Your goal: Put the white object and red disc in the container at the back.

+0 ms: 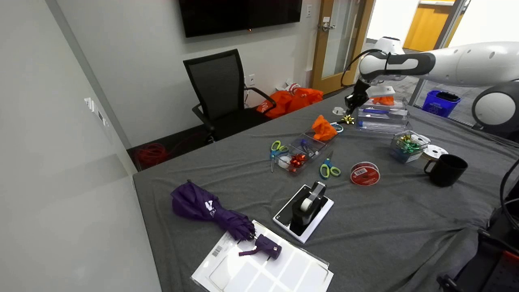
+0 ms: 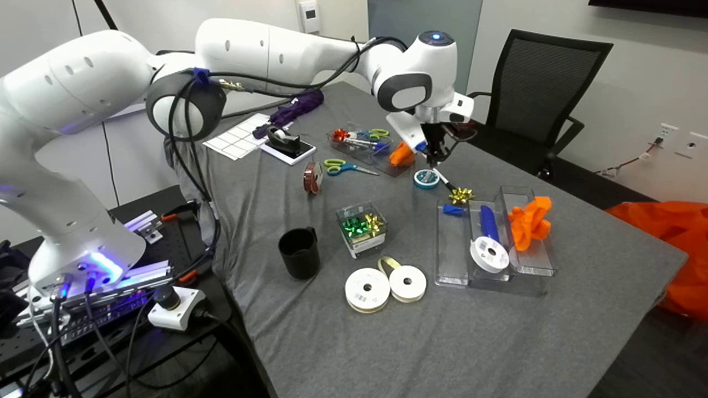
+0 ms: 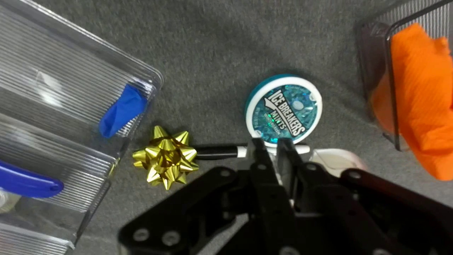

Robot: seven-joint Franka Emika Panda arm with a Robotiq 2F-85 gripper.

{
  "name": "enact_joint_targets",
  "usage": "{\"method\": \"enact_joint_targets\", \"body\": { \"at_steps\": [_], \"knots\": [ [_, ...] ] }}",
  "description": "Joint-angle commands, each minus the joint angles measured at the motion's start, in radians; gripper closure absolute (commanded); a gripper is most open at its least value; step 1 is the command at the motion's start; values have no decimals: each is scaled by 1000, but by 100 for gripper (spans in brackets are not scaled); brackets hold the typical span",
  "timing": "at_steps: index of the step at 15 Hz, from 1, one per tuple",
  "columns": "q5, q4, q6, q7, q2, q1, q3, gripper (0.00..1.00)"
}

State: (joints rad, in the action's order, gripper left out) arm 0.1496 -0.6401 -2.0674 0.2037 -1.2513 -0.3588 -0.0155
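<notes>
The red ribbon spool [image 1: 365,177] stands on its edge on the gray tablecloth [image 1: 397,215], right of centre in an exterior view, with blue-and-green scissors [image 1: 327,162] just to its left and a black mug [image 1: 445,172] farther right. My gripper [image 3: 270,144] is well apart from it, in the upper right of that frame, just left of the clear sectioned tray [image 1: 383,127]. In the wrist view my fingers [image 3: 262,173] sit close together in front of a black-and-white marker [image 3: 217,152], a narrow gap between them; I cannot tell whether they grasp anything. An Ice Breakers mint tin [image 3: 286,110] lies just above the marker, and a gold bow [image 3: 165,159] meets its left end. The tray spans the left edge, a blue scrap [image 3: 124,111] at its right end.
</notes>
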Motion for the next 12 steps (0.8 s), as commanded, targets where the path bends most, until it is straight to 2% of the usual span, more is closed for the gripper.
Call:
{"method": "enact_joint_targets", "body": {
  "at_steps": [1, 2, 3, 9, 10, 12],
  "knots": [
    [9, -75, 83, 204, 96, -39, -49, 97],
    [-2, -82, 101, 238, 110, -38, -44, 97],
    [3, -4, 60, 157, 40, -25, -27, 88],
    [2, -26, 86, 212, 69, -28, -30, 88],
    [2, -28, 86, 212, 69, -28, -30, 97],
    [-25, -61, 97, 279, 88, -3, -30, 97]
  ]
}}
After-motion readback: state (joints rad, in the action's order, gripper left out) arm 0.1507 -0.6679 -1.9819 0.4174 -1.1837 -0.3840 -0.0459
